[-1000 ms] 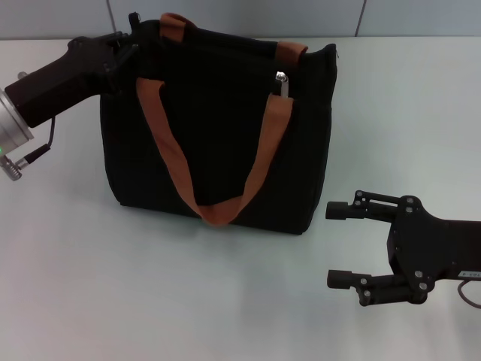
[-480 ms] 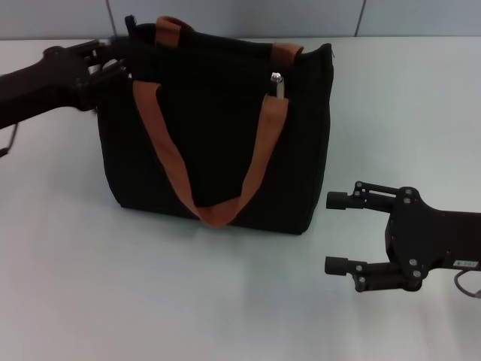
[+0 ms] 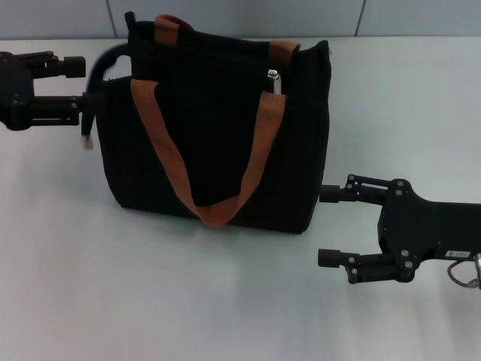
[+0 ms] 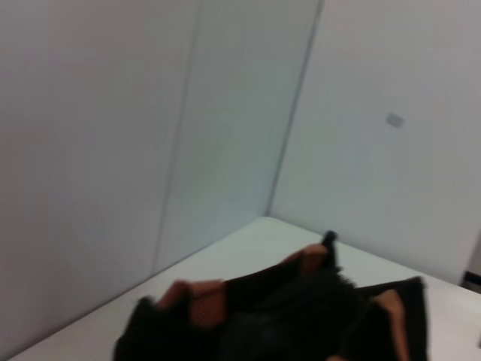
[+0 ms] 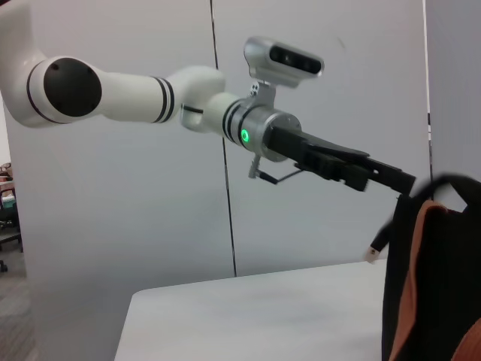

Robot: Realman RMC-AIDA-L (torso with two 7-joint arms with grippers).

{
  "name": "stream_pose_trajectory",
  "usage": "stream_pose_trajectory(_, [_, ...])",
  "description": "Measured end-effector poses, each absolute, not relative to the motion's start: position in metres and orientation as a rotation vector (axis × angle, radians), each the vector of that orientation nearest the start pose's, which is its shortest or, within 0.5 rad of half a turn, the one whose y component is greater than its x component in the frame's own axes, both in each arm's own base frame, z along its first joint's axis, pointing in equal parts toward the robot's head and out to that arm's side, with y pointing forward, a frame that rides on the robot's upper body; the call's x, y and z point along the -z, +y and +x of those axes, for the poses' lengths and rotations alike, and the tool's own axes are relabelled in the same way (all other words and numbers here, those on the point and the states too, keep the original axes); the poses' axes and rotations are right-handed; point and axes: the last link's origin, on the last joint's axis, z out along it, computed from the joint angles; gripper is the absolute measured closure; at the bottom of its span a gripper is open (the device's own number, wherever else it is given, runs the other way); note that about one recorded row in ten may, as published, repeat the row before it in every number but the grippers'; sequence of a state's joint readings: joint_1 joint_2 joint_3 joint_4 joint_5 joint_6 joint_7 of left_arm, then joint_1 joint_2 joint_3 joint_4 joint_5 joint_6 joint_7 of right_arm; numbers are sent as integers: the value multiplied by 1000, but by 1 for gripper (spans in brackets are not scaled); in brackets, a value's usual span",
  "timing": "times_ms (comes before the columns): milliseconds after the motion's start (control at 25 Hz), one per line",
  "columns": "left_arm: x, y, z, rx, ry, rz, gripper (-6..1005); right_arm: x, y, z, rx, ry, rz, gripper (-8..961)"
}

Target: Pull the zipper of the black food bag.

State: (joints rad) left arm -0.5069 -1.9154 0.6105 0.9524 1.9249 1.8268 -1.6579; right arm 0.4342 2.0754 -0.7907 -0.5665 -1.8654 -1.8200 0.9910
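Black food bag point(image 3: 218, 128) stands upright on the surface, zipper point(image 3: 275, 80) at its top edge. Left hand point(image 3: 75, 83), spread, hangs just beside the bag's top corner. Right hand point(image 3: 331, 226), spread, sits beside its lower side. Looks like release; next, back away from the bag.

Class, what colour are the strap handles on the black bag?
Orange-brown; the strap handles on the black food bag show best in the head view.
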Motion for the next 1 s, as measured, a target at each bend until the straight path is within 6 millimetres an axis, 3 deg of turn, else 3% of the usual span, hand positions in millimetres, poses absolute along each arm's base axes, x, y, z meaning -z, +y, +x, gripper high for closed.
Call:
stream_pose_trajectory(200, [-133,323,-240,822,-463,-2705,209,10,271,257,-995,156,-2846,127])
stream_pose_trajectory(360, [-122,308,-244,979,-370,-2727,184,10,270,256,-1002,153,-2849,127])
stream_pose_trajectory(400, [-108,299,-252,1021,-324,-2743,184,11,269,256,-1007,150,-2850,127])
stream_pose_trajectory(480, [-100,294,-257,1032,-309,-2752,185,11,269,256,-1011,151,-2851,127])
stream_pose_trajectory(520, [-84,285,-264,1048,-272,-2767,185,13,267,256,-1023,162,-2852,127])
stream_pose_trajectory(560, [-84,285,-264,1048,-272,-2767,185,13,267,256,-1023,162,-2852,127])
stream_pose_trajectory(680, [-46,262,-282,1058,-260,-2804,184,20,266,256,-1043,168,-2846,127])
stream_pose_trajectory(880, [-25,252,-289,1012,-277,-2825,184,24,266,254,-1051,157,-2843,128])
stream_pose_trajectory(920, [-10,249,-294,953,-287,-2841,184,29,268,252,-1047,154,-2852,128])
stream_pose_trajectory(1000, [-2,248,-295,919,-295,-2854,184,35,270,251,-1039,145,-2854,128])
